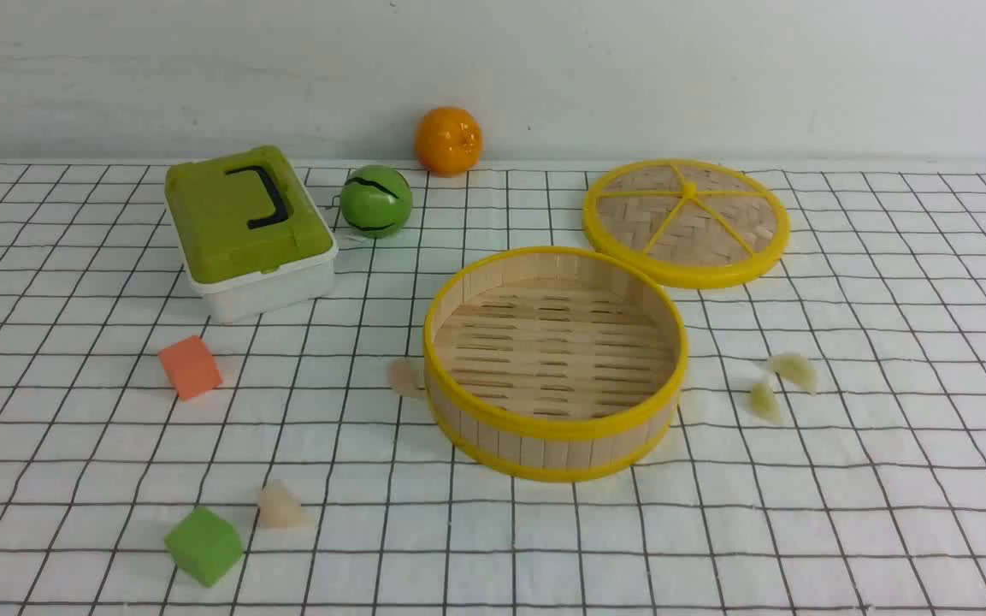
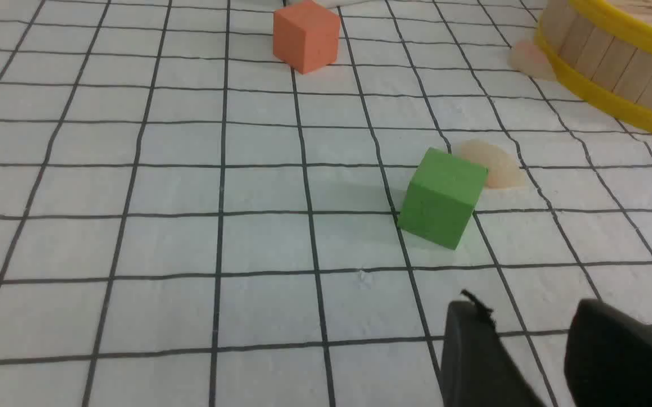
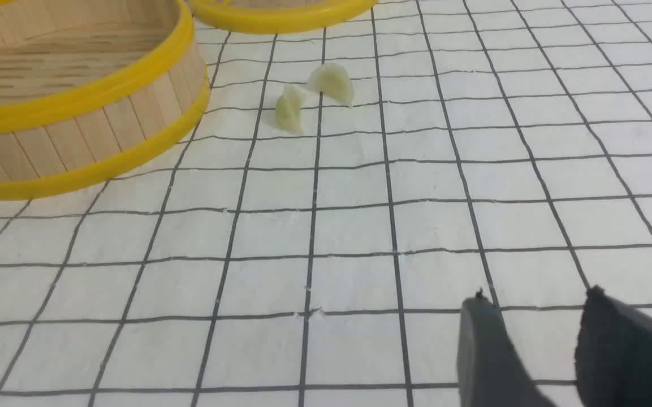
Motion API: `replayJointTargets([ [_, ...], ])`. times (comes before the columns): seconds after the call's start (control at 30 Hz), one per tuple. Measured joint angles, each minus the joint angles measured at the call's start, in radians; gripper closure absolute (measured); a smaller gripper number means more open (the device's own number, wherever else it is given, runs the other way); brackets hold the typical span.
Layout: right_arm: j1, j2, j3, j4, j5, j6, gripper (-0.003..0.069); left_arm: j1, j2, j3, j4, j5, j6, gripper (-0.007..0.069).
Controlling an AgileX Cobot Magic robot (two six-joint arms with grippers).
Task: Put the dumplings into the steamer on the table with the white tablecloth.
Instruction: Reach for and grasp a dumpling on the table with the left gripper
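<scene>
The steamer (image 1: 544, 447) stands just right of the frame's centre in the front view on the white tablecloth (image 1: 886, 479), with all four dumplings lying on the cloth outside it. One pinkish dumpling (image 1: 404, 377) sits against the steamer's left wall, and the other pinkish dumpling (image 1: 280, 506) lies in the lower left of the frame, just beside a green cube (image 1: 203, 545). The two greenish dumplings (image 1: 794, 370) lie close together to the right of the steamer, near but apart from it. Farther left sits an orange cube (image 1: 190, 366). The woven lid (image 1: 686, 221) lies flat behind the steamer, toward the upper right. In the upper left are a green-lidded box (image 1: 246, 227), a green ball (image 1: 375, 201) and an orange ball (image 1: 448, 140). Each gripper shows only in its own wrist view. The left gripper (image 2: 529, 308) has its fingers spread over bare cloth, near the green cube. The right gripper (image 3: 536, 295) is likewise spread and holds nothing, well short of the greenish pair.
</scene>
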Motion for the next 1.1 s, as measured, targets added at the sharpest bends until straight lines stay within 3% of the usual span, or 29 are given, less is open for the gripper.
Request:
replayJointTargets([
  [0.63, 0.000, 0.000, 0.000, 0.000, 0.000, 0.000, 0.0419, 0.000, 0.000, 0.000, 0.018, -0.004, 0.000, 0.0385],
  [1.1, 0.000, 0.000, 0.000, -0.035, -0.005, 0.000, 0.0419, 0.000, 0.000, 0.000, 0.025, -0.150, 0.000, 0.0385],
])
